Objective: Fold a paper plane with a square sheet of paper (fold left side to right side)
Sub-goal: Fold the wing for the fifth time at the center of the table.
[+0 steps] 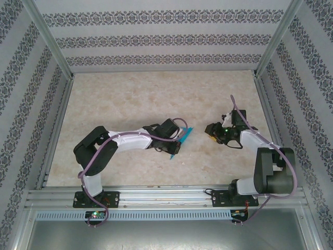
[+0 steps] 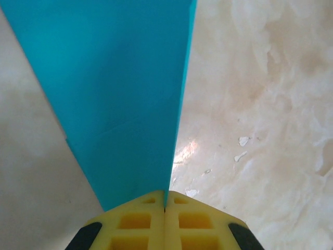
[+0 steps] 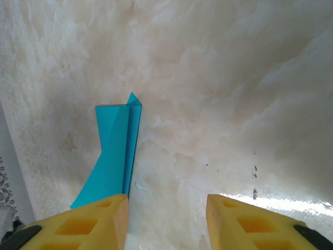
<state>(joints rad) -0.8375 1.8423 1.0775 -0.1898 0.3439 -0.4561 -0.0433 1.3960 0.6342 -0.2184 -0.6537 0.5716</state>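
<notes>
**Progress.** The plane (image 1: 183,136) is a narrow, creased dart rather than a flat square, so I judge the folding largely done. In the right wrist view the plane (image 3: 115,156) shows layered flaps and a pointed tip at centre left of the frame. Likely left to do: setting it down on the table (image 1: 130,94) and releasing it, and perhaps 1 last pressing of the creases.

**Location.** In the top view the plane sits at centre frame, seen edge-on as a thin slanted strip at the end of the left arm.

**Left gripper** (image 1: 175,147). It is clamped on the plane. In its wrist view the 2 yellow fingers (image 2: 138,224) meet at bottom centre with the paper pinched in the seam between them.

**Right gripper** (image 1: 210,130). It is right of centre, apart from the plane. In its wrist view the jaws stand partly spread with nothing between them.

**Not verifiable.**
- The far end of the plane is cut off by the top edge of the left wrist view.
- Its near end runs behind the left finger in the right wrist view.
- Wing symmetry and crease quality cannot be judged.
- I cannot tell whether the plane touches the table.
</notes>
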